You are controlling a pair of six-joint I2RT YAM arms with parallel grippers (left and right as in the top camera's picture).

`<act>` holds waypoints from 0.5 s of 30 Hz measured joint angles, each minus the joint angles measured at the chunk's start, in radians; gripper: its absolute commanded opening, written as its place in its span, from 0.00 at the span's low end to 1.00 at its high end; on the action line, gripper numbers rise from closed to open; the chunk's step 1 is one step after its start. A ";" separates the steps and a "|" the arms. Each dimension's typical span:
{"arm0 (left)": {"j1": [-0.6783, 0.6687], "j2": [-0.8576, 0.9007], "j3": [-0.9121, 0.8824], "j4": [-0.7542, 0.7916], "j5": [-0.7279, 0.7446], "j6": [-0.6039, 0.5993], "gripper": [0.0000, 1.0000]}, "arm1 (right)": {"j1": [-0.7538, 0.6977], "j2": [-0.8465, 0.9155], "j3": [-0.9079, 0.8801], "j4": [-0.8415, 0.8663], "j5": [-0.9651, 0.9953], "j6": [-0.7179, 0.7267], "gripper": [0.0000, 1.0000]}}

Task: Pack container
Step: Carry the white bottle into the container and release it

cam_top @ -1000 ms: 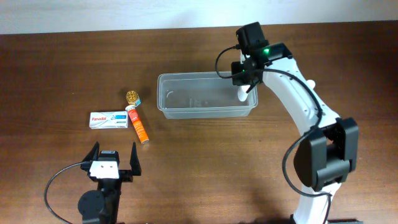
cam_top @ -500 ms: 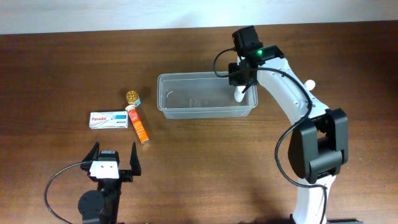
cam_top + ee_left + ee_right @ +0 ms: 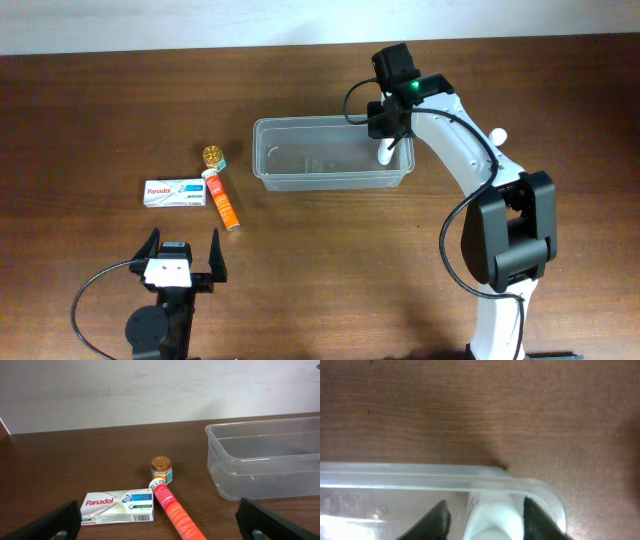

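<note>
The container (image 3: 300,181) is a clear plastic tub at the table's middle; its near wall (image 3: 260,477) also shows in the left wrist view. My right gripper (image 3: 389,137) reaches into the tub's far right corner. Between its fingers stands a white item (image 3: 384,153), close up in the right wrist view (image 3: 492,520), just inside the rim (image 3: 420,481). The jaws (image 3: 485,520) are parted, with a gap on the item's left side. My left gripper (image 3: 183,250) is open near the front left, holding nothing (image 3: 162,522).
Left of the tub lie a white Panadol box (image 3: 175,193) (image 3: 118,506), an orange tube (image 3: 222,205) (image 3: 175,512) and a small gold-lidded jar (image 3: 213,155) (image 3: 161,469). The right arm's base (image 3: 530,356) stands at the right.
The right arm swung a little left over the tub's far right corner, then its jaws parted round the white item. The left arm has not moved.
</note>
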 measured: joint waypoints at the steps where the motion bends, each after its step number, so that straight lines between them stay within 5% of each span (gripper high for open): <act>1: 0.000 0.000 0.000 0.000 0.000 0.000 1.00 | 0.000 0.000 0.000 0.000 0.000 -0.001 0.48; 15: 0.000 0.000 0.000 0.000 0.000 0.000 0.99 | 0.001 0.011 0.102 -0.109 -0.008 -0.013 0.56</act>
